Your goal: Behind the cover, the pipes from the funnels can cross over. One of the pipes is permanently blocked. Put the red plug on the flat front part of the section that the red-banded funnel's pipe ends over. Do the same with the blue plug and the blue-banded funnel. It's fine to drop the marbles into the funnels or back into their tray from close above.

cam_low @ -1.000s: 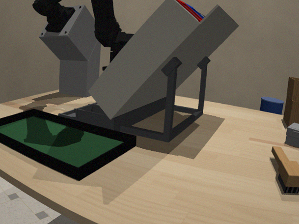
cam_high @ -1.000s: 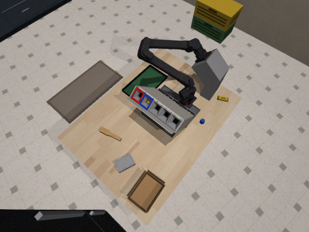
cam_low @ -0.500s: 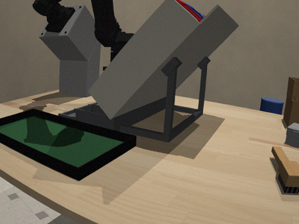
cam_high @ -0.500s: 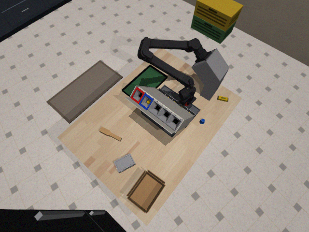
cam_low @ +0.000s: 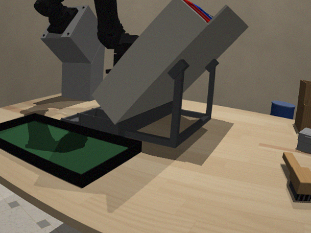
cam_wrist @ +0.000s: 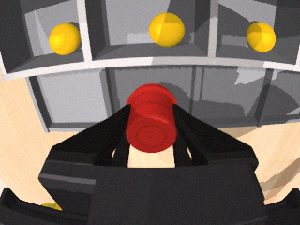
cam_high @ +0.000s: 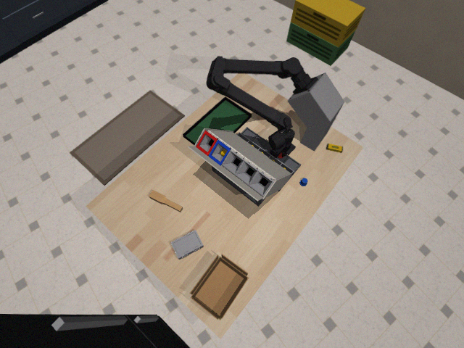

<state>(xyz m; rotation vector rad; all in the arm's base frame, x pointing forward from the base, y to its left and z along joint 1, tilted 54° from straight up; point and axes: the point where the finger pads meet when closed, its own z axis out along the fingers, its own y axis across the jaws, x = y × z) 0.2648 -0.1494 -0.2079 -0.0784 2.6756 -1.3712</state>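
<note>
My gripper (cam_wrist: 151,112) (cam_high: 281,152) is shut on the red plug (cam_wrist: 151,127) and holds it just above the flat front parts (cam_wrist: 70,96) of the row of sections (cam_wrist: 150,62). It hangs in front of the middle of three sections in the wrist view. Each of these holds a yellow marble (cam_wrist: 65,38) (cam_wrist: 166,29) (cam_wrist: 261,37). The grey cover (cam_high: 254,157) (cam_low: 152,62) slopes up to the funnels. The red-banded funnel (cam_high: 206,143) is at the end. The blue-banded funnel (cam_high: 219,152) beside it has a yellow marble (cam_high: 223,152) in it. The blue plug (cam_high: 303,182) (cam_low: 282,109) stands on the board, apart from the sections.
A green marble tray (cam_high: 221,116) (cam_low: 57,146) lies beside the cover. The arm's grey pedestal (cam_high: 316,108) stands behind the sections. A brush (cam_high: 165,200) (cam_low: 298,176), a grey box (cam_high: 186,243), a cardboard box (cam_high: 219,286) and a small yellow item (cam_high: 334,147) lie on the board.
</note>
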